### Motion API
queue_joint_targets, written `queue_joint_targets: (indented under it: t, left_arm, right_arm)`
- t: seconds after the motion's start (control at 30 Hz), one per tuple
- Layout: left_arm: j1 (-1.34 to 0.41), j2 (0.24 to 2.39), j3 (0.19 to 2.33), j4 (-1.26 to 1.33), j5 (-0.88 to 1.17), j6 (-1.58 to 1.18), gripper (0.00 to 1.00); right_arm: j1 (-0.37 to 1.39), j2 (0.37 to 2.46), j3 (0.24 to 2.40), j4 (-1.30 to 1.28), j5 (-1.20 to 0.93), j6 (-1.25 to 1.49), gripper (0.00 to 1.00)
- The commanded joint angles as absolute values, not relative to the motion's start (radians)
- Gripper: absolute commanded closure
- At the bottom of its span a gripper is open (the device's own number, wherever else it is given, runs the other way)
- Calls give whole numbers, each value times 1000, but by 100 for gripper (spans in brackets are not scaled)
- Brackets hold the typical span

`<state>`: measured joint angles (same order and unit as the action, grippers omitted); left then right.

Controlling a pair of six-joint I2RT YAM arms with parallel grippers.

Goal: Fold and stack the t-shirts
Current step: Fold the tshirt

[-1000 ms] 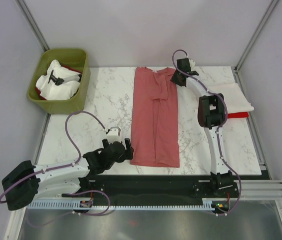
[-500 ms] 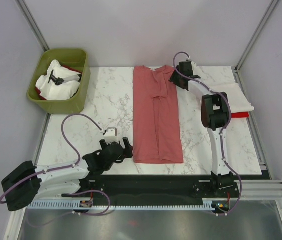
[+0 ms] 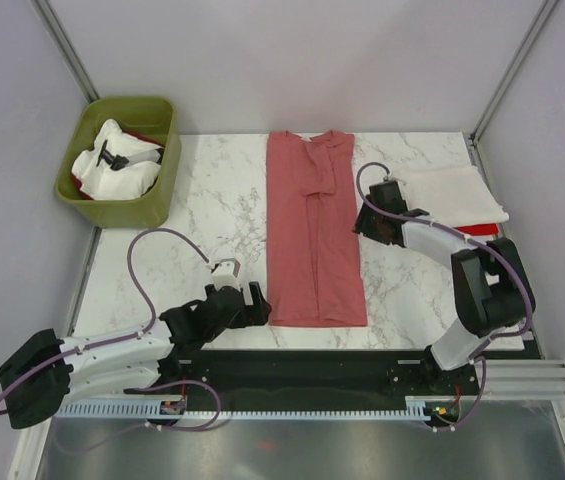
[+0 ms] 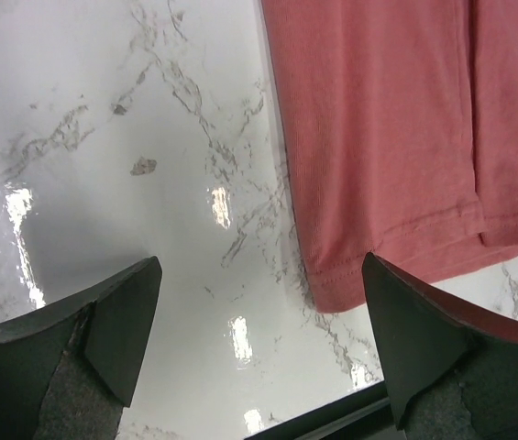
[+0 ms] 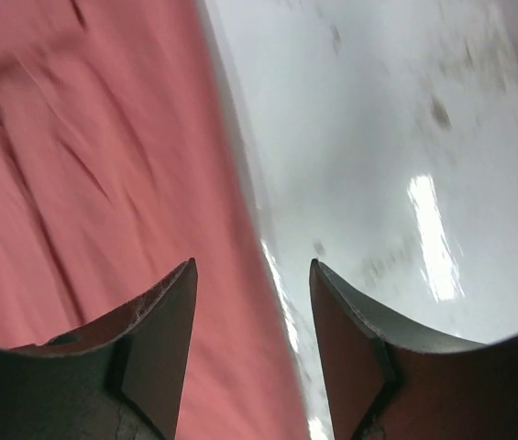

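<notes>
At the middle of the counter (image 3: 212,220) the salmon-red t-shirt (image 3: 315,235) lies folded lengthwise into a strip; crosswise folds seem left before it joins the cream-white t-shirt (image 3: 457,190) lying on the bright red t-shirt (image 3: 477,230) at right. Left gripper (image 3: 254,303) at its near corner and right gripper (image 3: 367,215) beside its right edge hang released, empty.

T-shirt (image 3: 314,240) lies centred on table (image 3: 212,200), bin (image 3: 122,212) far left, stack (image 3: 457,190) right.

Noted: left arm (image 3: 112,350) and right arm (image 3: 430,236) alike, white link shells, black joint housings, a thin mauve cable (image 3: 133,265) along each; left gripper (image 4: 260,266) and right gripper (image 5: 252,264) have dark wedge-shaped fingers (image 4: 116,321) with grey, scuffed inner pads.
</notes>
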<state>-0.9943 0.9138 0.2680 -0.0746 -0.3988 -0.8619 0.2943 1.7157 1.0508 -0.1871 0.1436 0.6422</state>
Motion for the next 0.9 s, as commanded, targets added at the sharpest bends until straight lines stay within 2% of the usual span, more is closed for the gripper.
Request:
queue_joint_targets:
  t: [0.0, 0.17, 0.27, 0.3, 0.47, 0.57, 0.7, 0.8, 0.87]
  left_arm:
    - [-994, 925, 299, -101, -342, -913, 2]
    - [-993, 928, 305, -104, -330, -914, 4]
    - [-994, 945, 311, -89, -334, -910, 7]
    - [-994, 954, 314, -80, -339, -910, 12]
    - [-994, 1020, 308, 50, -293, -902, 17]
    - [-994, 1075, 316, 92, -275, -903, 20]
    - [-994, 1129, 301, 190, -232, -896, 20]
    - [-993, 1160, 287, 236, -215, -890, 23]
    - [-994, 1151, 310, 209, -209, -877, 25]
  right_arm:
    - [363, 1538, 905, -250, 158, 618, 39]
    - [480, 1301, 679, -298, 178, 649, 38]
    - [546, 1174, 582, -319, 187, 704, 38]
    - [566, 1128, 563, -331, 196, 715, 38]
    - [581, 1084, 468, -345, 201, 732, 42]
    - [601, 1092, 460, -336, 158, 730, 48]
    - [618, 1046, 440, -339, 137, 732, 50]
    - [629, 984, 411, -347, 126, 755, 60]
    - [638, 960, 393, -351, 115, 761, 62]
